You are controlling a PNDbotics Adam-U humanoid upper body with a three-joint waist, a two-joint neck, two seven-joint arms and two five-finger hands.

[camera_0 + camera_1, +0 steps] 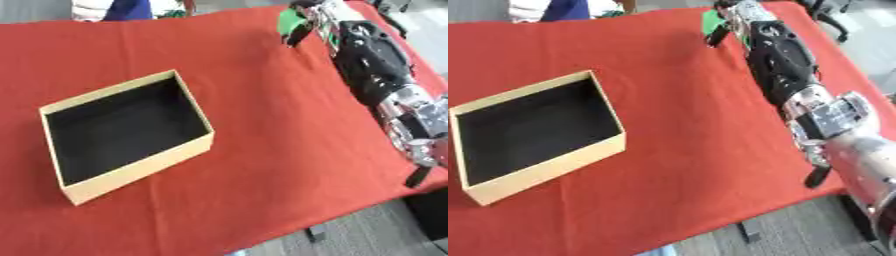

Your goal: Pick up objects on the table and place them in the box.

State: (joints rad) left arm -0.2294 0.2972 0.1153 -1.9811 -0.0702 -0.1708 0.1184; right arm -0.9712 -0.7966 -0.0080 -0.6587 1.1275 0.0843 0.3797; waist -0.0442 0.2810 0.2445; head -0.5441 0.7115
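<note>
Box sits open-topped on red cloth at my left, black inside, nothing visible in it, mouth up to take drop from above; green object at far edge of cloth, well apart from box; my right hand at it, arm stretched long across right side of cloth because object lies so far out; fingers seem curled round green object, pinch itself partly hidden; lifted or resting, cannot tell; left hand not visible.
</note>
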